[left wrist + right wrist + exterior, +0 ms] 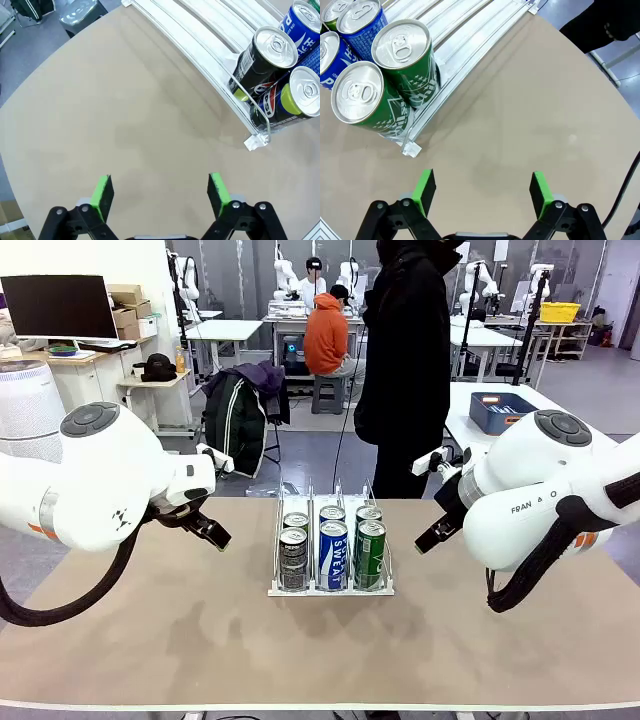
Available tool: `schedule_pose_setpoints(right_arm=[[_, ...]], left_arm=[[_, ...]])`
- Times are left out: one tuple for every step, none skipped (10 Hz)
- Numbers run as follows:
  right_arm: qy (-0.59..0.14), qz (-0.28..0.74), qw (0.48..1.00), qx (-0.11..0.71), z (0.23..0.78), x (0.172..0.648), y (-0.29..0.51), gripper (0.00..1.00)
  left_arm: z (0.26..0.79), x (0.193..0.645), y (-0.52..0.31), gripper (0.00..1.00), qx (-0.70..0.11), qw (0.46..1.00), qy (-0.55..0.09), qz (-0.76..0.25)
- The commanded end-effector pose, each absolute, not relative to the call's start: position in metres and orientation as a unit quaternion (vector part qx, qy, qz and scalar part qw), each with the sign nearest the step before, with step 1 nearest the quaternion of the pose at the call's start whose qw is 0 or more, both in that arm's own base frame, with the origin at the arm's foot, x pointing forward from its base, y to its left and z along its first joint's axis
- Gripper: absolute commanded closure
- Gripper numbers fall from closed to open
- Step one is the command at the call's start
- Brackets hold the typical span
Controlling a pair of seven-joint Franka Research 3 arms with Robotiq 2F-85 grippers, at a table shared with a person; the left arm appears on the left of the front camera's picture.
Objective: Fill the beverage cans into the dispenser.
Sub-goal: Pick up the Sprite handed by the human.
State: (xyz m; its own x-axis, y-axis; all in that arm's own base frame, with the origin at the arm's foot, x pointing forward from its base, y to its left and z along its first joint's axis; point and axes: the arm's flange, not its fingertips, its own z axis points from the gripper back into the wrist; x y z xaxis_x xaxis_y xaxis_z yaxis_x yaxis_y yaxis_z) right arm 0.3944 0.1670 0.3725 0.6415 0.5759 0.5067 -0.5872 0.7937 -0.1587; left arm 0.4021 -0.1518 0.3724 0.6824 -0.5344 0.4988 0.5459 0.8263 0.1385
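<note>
**Desk:** What are the fingers doing at this moment?

**Operator:** I am watching the left fingers hanging spread wide and gripping nothing, their green pads over bare worktop. The right fingers are standing just as wide and are also empty, over the same tan surface.

**Desk:** And where is the load?

**Operator:** I am counting six beverage cans standing upright in the dispenser, two to a lane, gathered at the end nearer the robot. I am seeing dark cans filling the lane on the robot's left, blue cans the middle one and green cans the right one. Through the left wrist camera, the dark pair is showing at the upper right, well apart from the pads. Through the right wrist camera, the green pair is showing at the upper left, also well clear.

**Desk:** Anything beyond that?

**Operator:** The dispenser is sitting mid-worktop between the two arms. A person in a black coat is standing at the far edge behind it.
</note>
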Motion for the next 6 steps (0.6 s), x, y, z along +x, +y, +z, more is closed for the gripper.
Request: schedule_pose_setpoints(right_arm=[[-0.276,0.321,0.906,0.01,0.3725,0.3944,0.167,0.0],[-0.276,0.321,0.906,0.01,0.3725,0.3944,0.167,0.0],[-0.276,0.321,0.906,0.01,0.3725,0.3944,0.167,0.0],[-0.276,0.321,0.906,0.01,0.3725,0.3944,0.167,0.0],[-0.276,0.321,0.906,0.01,0.3725,0.3944,0.167,0.0],[-0.276,0.321,0.906,0.01,0.3725,0.3944,0.167,0.0]], left_arm=[[0.3724,0.402,-0.1519,0.0,-0.011,0.917,-0.268,-0.294],[0.3724,0.402,-0.1519,0.0,-0.011,0.917,-0.268,-0.294],[0.3724,0.402,-0.1519,0.0,-0.011,0.917,-0.268,-0.294],[0.3724,0.402,-0.1519,0.0,-0.011,0.917,-0.268,-0.294],[0.3724,0.402,-0.1519,0.0,-0.011,0.917,-0.268,-0.294],[0.3724,0.402,-0.1519,0.0,-0.011,0.917,-0.268,-0.294]])
